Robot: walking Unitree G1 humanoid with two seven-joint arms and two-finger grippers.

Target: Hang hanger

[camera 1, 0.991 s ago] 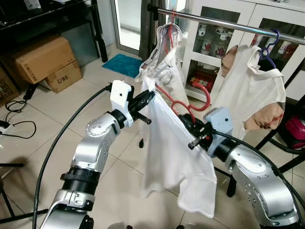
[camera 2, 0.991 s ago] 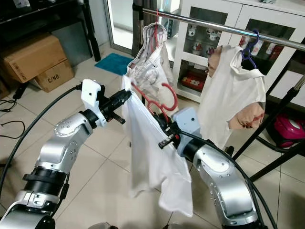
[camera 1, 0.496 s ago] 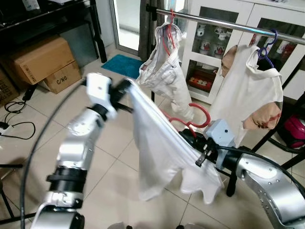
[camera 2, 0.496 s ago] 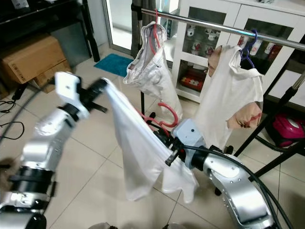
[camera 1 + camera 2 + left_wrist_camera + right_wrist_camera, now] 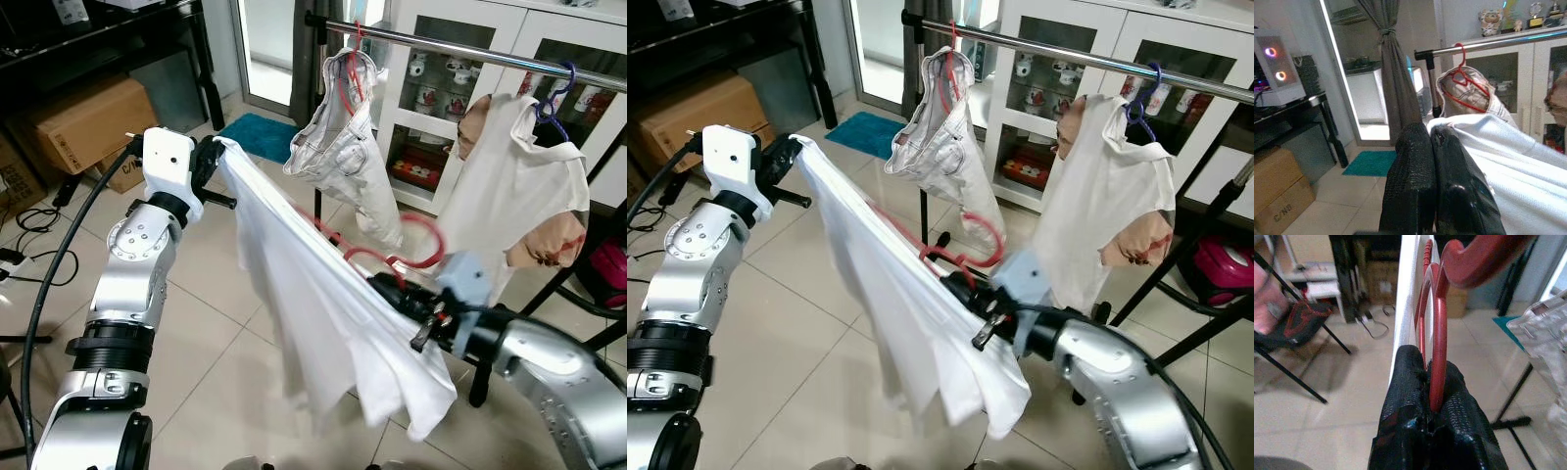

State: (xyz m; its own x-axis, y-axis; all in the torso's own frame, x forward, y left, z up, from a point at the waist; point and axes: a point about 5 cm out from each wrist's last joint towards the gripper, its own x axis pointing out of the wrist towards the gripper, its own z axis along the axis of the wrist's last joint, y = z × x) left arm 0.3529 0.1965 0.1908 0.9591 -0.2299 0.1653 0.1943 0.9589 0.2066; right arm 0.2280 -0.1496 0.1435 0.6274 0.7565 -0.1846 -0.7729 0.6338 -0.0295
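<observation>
A white shirt (image 5: 313,294) is stretched slantwise between my two grippers, below and in front of the metal rail (image 5: 460,44). My left gripper (image 5: 211,162) is raised at the left and shut on the shirt's upper edge (image 5: 1508,161). A red hanger (image 5: 431,240) sits inside the shirt, its hook sticking out toward the rail. My right gripper (image 5: 402,294) is low at the right, shut on the red hanger's wire (image 5: 1439,333), with the shirt's cloth beside the fingers.
On the rail hang a pale garment (image 5: 348,147) on a red hanger and a white-and-tan shirt (image 5: 519,186) on a purple hanger. Behind stands a glass-door cabinet (image 5: 431,108). Cardboard boxes (image 5: 88,122), a teal mat (image 5: 257,134) and floor cables (image 5: 29,259) lie left.
My left arm has swung out to the left, pulling the shirt taut and wide. My right gripper has dropped lower and rightward with the hanger.
</observation>
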